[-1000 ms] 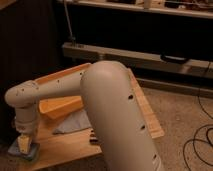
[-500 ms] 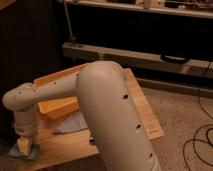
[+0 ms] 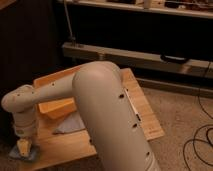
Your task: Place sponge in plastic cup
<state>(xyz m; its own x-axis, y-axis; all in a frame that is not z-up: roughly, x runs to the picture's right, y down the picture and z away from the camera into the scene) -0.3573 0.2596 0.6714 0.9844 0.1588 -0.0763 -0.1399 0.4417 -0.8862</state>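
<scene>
Gripper (image 3: 22, 142) found low at the far left, pointing down at the front left corner of the wooden table (image 3: 145, 112). Could not tell whether spread, pressed together or pinching anything. Saw a pale yellow piece (image 3: 23, 148) at its tip, touching or just above a flat blue object (image 3: 20, 155) on that corner; could not tell which was the sponge. Further right, noted an orange tray (image 3: 47, 80) and a grey cloth (image 3: 70, 125) beside it, both partly behind the arm (image 3: 107, 115). Spotted dark cables (image 3: 200, 145) on the floor, far right.
</scene>
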